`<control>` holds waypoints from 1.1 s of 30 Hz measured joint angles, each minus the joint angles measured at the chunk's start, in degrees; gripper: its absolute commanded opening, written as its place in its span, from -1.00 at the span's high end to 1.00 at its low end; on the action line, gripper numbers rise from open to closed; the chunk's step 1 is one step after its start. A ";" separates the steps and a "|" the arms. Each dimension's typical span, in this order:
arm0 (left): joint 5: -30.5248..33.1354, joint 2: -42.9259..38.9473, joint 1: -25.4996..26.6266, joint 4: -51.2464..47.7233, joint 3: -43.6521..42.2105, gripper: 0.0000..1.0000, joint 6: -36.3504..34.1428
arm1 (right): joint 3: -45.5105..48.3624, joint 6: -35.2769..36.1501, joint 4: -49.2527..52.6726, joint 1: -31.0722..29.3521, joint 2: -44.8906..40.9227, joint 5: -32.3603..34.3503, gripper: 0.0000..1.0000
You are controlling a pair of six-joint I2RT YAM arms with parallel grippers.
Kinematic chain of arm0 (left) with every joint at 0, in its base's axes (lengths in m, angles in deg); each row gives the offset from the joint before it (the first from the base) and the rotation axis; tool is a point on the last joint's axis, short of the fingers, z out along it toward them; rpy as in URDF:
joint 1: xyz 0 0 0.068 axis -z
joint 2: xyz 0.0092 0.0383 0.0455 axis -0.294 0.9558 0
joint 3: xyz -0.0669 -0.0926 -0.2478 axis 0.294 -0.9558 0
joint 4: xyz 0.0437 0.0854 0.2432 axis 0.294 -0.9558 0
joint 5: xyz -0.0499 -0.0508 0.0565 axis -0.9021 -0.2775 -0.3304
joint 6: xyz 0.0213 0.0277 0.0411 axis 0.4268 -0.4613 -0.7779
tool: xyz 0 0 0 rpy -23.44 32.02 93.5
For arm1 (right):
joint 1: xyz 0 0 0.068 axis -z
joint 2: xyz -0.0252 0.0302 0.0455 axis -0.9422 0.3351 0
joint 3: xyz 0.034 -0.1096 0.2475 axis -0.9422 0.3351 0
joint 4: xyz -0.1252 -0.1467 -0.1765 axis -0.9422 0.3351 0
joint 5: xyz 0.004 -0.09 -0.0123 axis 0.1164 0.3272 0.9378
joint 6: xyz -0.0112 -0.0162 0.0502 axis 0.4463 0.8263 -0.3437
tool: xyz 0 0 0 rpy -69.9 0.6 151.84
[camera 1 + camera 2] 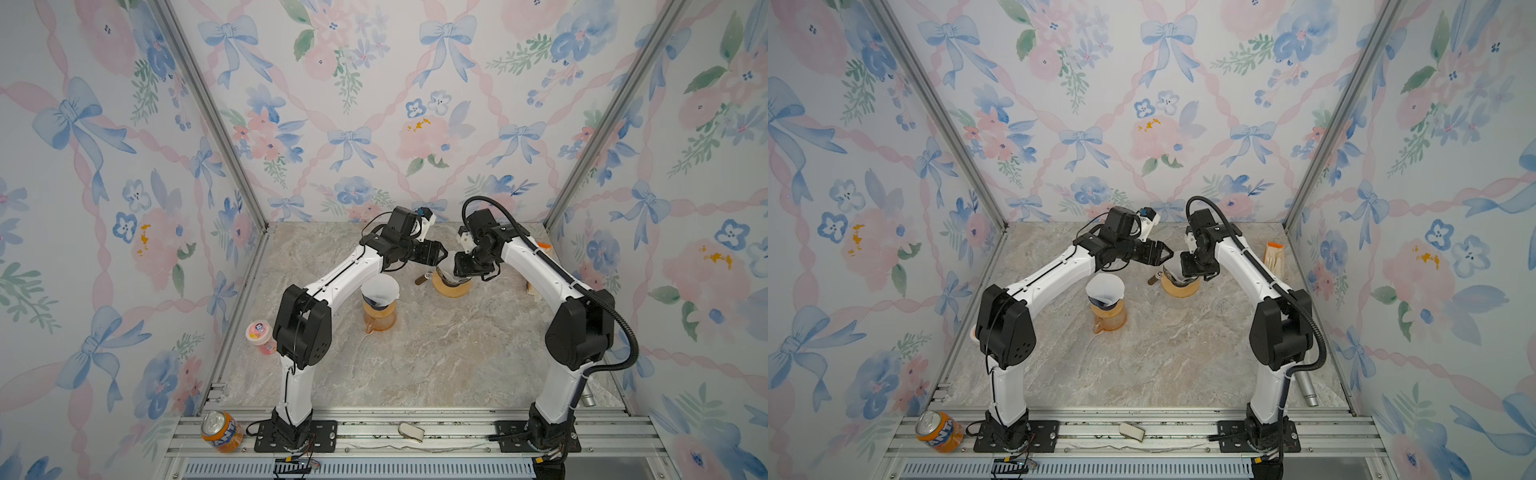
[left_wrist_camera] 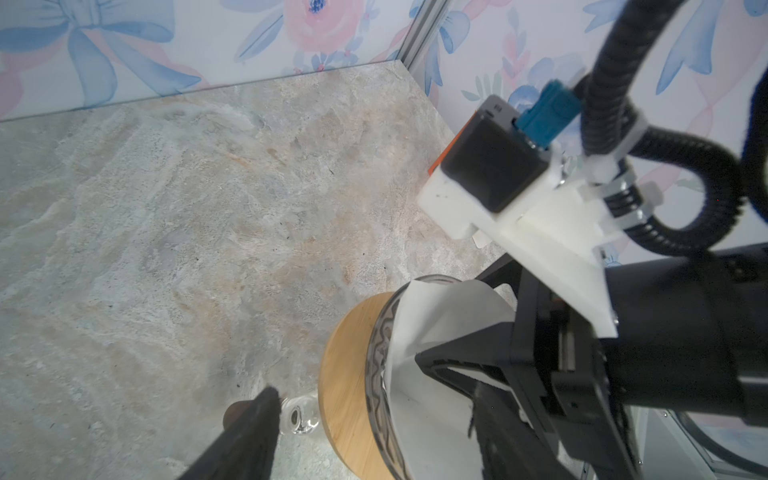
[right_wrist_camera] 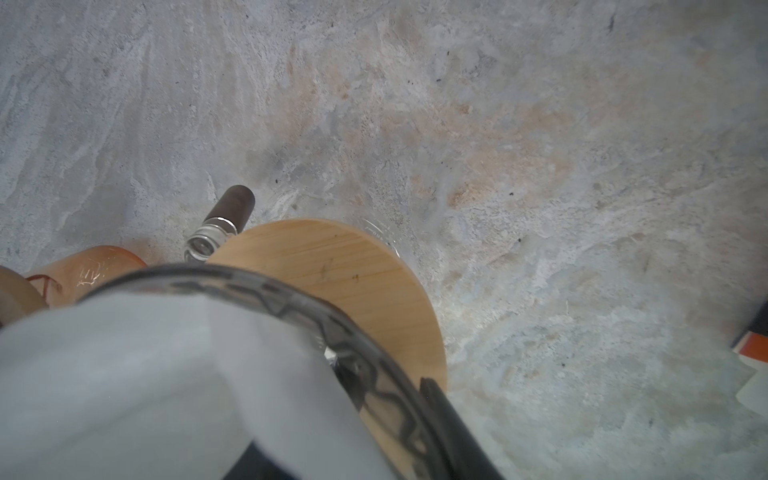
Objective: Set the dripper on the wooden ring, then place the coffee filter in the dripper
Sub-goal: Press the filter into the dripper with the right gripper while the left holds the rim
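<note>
I can read only one marking. The orange soda can (image 1: 939,431) on the front rail (image 1: 1183,434) carries the blue letters "ANTA", the Fanta brand with its first letter turned away. The pink cup (image 1: 260,336) at the counter (image 1: 436,357) edge has a lid label too small to read.

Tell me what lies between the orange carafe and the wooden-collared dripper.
Bare marble tabletop; only the dripper's dark handle juts into that stretch, seen in both top views.
</note>
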 measured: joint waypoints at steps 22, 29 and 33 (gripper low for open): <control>0.26 4.00 0.76 -0.02 0.55 -0.20 1.81 | 1.03 -0.35 -1.01 -0.02 0.83 -0.87 -0.01; 0.37 4.00 0.76 -0.04 0.55 -0.20 1.81 | 1.03 -0.39 -0.94 0.00 1.16 -0.57 0.02; 0.46 4.00 0.76 -0.04 0.55 -0.17 1.81 | 1.01 -0.39 -0.90 -0.02 1.16 -0.35 -0.02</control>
